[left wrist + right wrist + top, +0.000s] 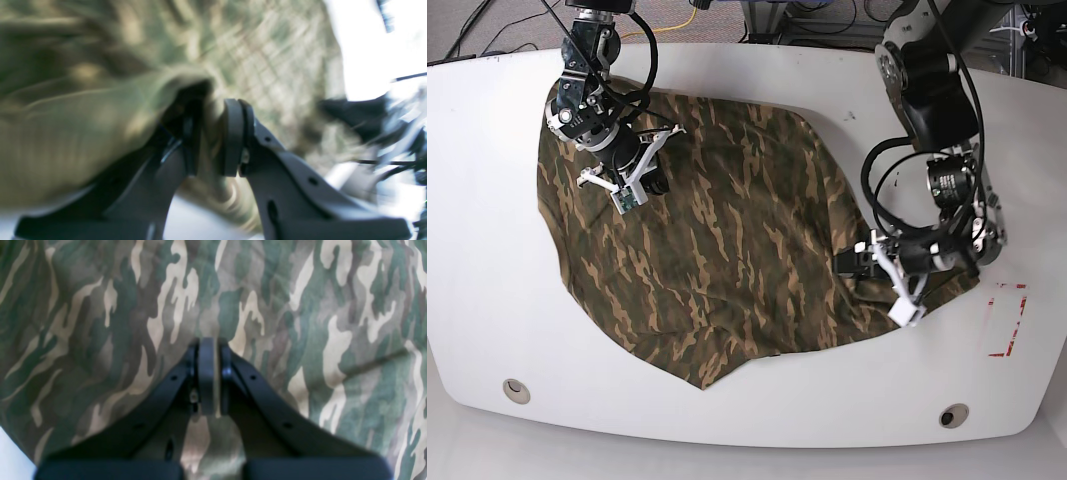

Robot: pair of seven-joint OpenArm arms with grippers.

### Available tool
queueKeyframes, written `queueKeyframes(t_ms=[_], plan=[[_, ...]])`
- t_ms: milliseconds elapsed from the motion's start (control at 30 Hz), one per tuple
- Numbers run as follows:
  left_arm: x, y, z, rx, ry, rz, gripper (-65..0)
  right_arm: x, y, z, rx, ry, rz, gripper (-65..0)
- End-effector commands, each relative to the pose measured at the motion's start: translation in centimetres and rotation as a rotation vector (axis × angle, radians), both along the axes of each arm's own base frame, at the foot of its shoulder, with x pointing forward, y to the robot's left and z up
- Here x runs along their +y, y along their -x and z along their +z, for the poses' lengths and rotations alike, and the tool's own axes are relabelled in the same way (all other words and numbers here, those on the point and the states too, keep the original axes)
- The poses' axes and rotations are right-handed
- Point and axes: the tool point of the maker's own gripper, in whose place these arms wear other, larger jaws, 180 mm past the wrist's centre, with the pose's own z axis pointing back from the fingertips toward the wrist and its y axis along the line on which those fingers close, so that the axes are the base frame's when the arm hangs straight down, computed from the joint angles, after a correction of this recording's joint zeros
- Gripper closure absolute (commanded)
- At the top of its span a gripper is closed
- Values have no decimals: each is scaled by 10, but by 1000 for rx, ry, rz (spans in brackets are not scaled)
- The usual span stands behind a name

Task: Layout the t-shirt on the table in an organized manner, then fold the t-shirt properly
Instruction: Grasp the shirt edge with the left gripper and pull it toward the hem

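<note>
The camouflage t-shirt [717,250] lies spread over the white table [757,410], rumpled along its right side. My left gripper [852,262] sits at the shirt's right edge. In the blurred left wrist view its jaws [217,110] stand slightly apart with a fold of the t-shirt [83,133] between the pads. My right gripper [657,185] hovers above the shirt's upper left part. Its wrist view shows the right gripper [213,343] shut, with nothing between its pads.
A red rectangular outline [1005,320] marks the table right of the shirt. Two round holes [516,390] [953,415] sit near the front edge. Cables [677,15] and equipment run behind the table's far edge. Bare tabletop [360,50] shows beyond the cloth.
</note>
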Motion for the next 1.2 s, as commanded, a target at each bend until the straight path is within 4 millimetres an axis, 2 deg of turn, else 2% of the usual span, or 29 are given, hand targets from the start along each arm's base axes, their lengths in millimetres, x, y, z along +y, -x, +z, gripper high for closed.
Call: queueKeyframes(t_ms=[0,267,467,567,633,767,900,1067,1167], plan=[[-25,-22,16,0,81,-14,-107,2,-8,12,-49,-19,2,-27],[-68,-47,20,25,114,-67,-107,2,-8,12,-49,-21,1,-27],[-69,-46,22,27,103,-93,-107,3,-8,12,-49,-21,3,-27],[-53,-47,27,17,104,-84,-108,3,-8,12,-49,-22,3,-27],[-41,-51,44,-37,120,-71,-108,4,-8,12,-47,-24,2,-27],[-29,-47,55,-88,141,-58,-110,4,-8,12,-46,-26,2,-27],[-7,-46,64,-139,107,-37,-110,4,-8,12,-46,-26,2,-27],[23,-29,48,-123,42,-15,-110,4,-9,12,-48,-26,2,-27],[33,-17,33,-92,19,-7,-111,4,-9,12,-48,-26,2,-27]])
